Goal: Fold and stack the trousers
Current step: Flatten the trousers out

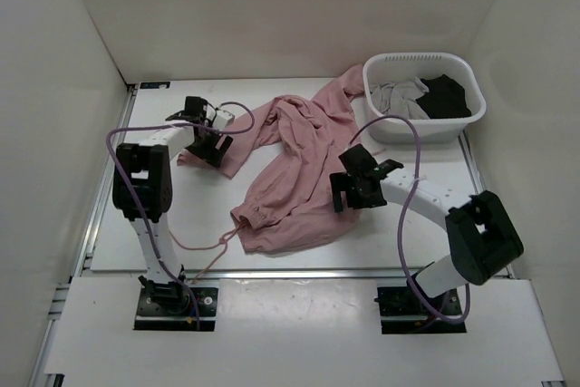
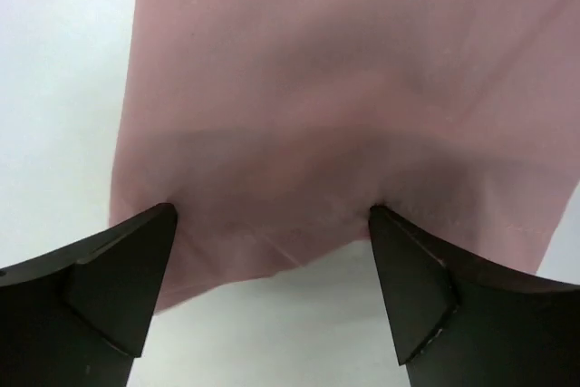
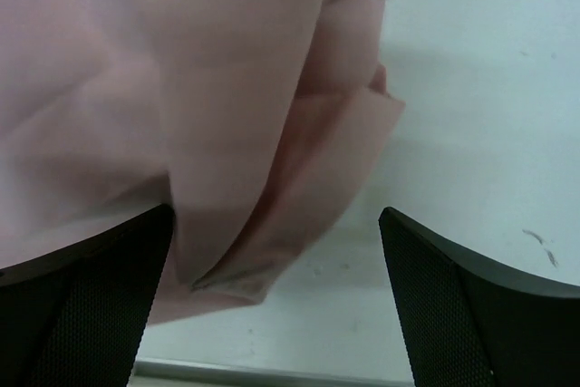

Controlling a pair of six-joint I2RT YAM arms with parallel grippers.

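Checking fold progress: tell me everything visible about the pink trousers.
The trousers are dusty-pink soft cloth, unfolded and rumpled on the table, one leg stretching to the basket, a drawstring trailing toward the near edge. The left gripper is open over a leg hem; the right gripper is open at their right edge.

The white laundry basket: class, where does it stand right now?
The white laundry basket stands at the table's far right corner in the top view, beyond the right gripper, with the pink trousers spread beside its left wall.
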